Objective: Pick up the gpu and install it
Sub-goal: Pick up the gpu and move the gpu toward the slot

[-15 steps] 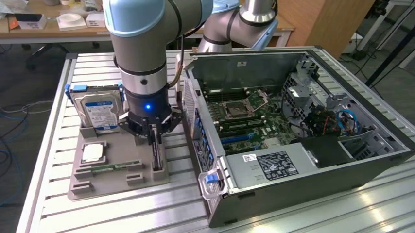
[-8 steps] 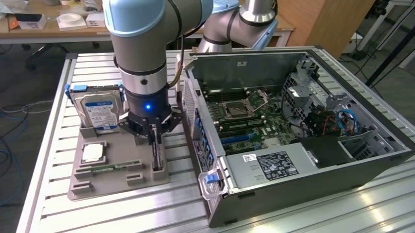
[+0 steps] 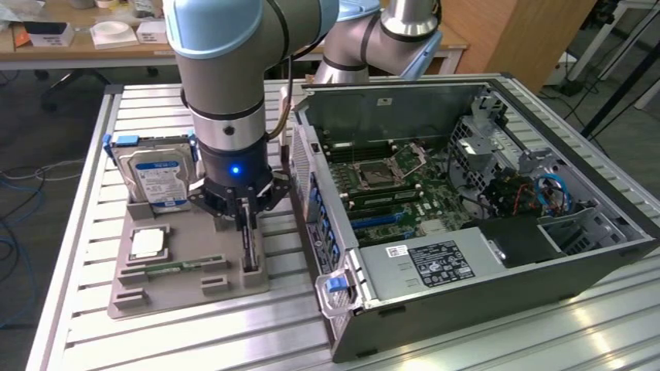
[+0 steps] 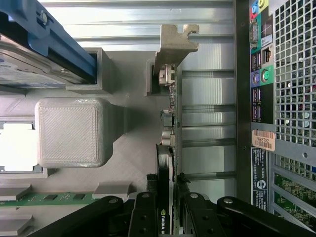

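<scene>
Presently the gpu (image 3: 249, 249) stands on edge in the grey holder tray (image 3: 154, 297) on the table (image 3: 83, 154), between the hard drive (image 3: 154, 178) at the exterior view's left and the open computer case (image 3: 464, 270) at its right. The fingers (image 4: 144, 210) are narrow, clamping the gpu from above, one at each face.

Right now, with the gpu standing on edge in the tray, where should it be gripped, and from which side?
Grip the gpu by its upper edge mid-length, coming straight down, fingers on its two flat faces. It stands thin and upright in the tray slot, bracket at one end.
</scene>
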